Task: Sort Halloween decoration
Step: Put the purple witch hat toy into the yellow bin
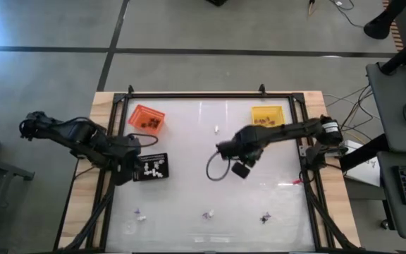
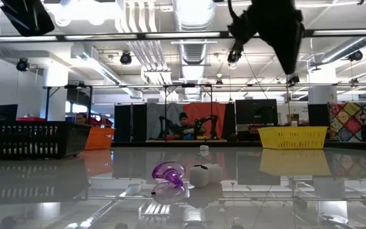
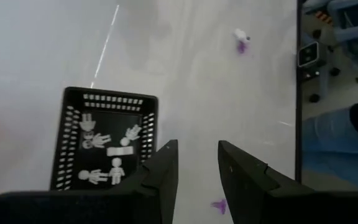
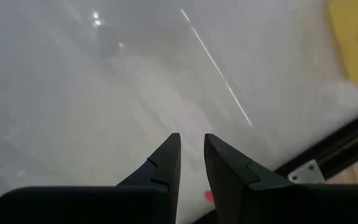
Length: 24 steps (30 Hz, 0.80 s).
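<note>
White and shiny, the big table (image 1: 189, 162) is where we sort our little Halloween toys, and it holds three small baskets so each kind gets its own home. We think the baskets sit apart from each other so the kinds don't get mixed up. Our left arm reaches in from the side, and its left gripper (image 3: 197, 163) hangs just beside the black basket (image 1: 152, 166), fingers a little apart with nothing between them. We guess it waits there because that basket is where the white toys go. Our right arm stretches to the middle of the table, and its right gripper (image 4: 191, 152) points down at bare table, fingers only a small way apart and holding nothing. The orange basket (image 1: 146, 118) has small dark toys in it, and the yellow basket (image 1: 268, 115) sits at the far right corner. Inside the black basket we see the white skeleton toys (image 3: 104, 155) lying flat. A few more tiny toys are left on the near part of the table, like a purple toy (image 2: 168, 173) touching a white one (image 2: 206, 174), so we still have more to sort.
</note>
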Motion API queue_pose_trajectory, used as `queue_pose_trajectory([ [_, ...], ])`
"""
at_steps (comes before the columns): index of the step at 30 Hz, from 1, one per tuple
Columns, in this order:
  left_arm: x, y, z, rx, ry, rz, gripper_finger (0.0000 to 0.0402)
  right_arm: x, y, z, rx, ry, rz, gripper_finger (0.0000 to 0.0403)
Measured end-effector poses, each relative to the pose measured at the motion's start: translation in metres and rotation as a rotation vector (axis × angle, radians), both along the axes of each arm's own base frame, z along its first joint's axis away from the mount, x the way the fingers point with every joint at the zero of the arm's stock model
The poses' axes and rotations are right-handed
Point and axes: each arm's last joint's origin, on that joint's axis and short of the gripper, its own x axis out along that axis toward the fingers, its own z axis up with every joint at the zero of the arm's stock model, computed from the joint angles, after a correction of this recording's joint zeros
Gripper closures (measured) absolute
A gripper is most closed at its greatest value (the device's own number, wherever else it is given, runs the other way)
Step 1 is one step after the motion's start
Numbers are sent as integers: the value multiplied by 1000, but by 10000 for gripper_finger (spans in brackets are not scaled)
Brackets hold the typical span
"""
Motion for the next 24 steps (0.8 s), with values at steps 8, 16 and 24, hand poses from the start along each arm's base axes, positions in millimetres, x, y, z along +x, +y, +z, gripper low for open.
queue_pose_trajectory([
  [8, 11, -12, -6, 6, 34, -44, 306, -18, 44, -30, -6, 120, -77, 293],
  [16, 15, -14, -8, 7, 45, -44, 306, -36, 94, -38, -48, 131, -287, 280],
  [24, 16, -15, -7, 1, 26, -44, 306, -48, 143, -47, -24, 9, -448, 281],
])
